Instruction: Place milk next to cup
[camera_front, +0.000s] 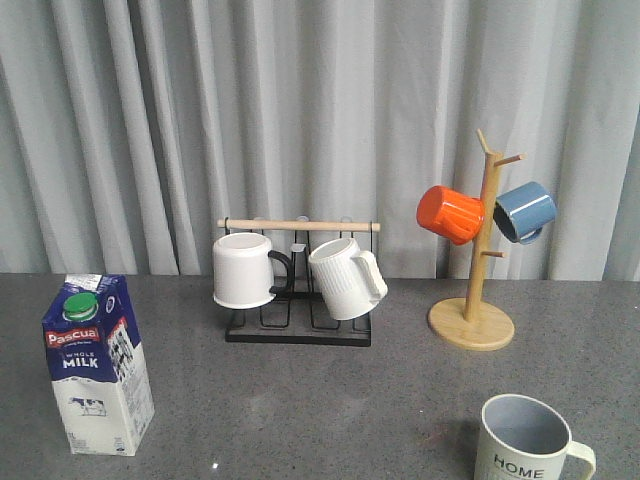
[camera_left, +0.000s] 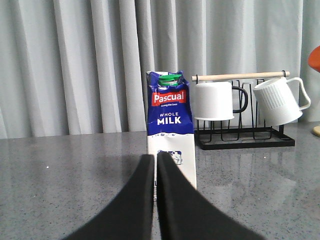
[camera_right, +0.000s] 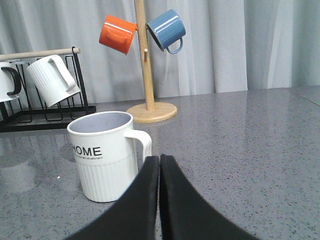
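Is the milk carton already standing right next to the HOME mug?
No, in the front view the milk stands at the table's left side, far from the cup at the right.

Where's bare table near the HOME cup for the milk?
Bare table runs from the milk to the cup, in front of the black rack. Behind the cup, the wooden mug tree crowds things.

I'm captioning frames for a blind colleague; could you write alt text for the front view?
A milk carton stands at the table's front left, far from the HOME cup at front right. Behind are a mug rack and a wooden mug tree.
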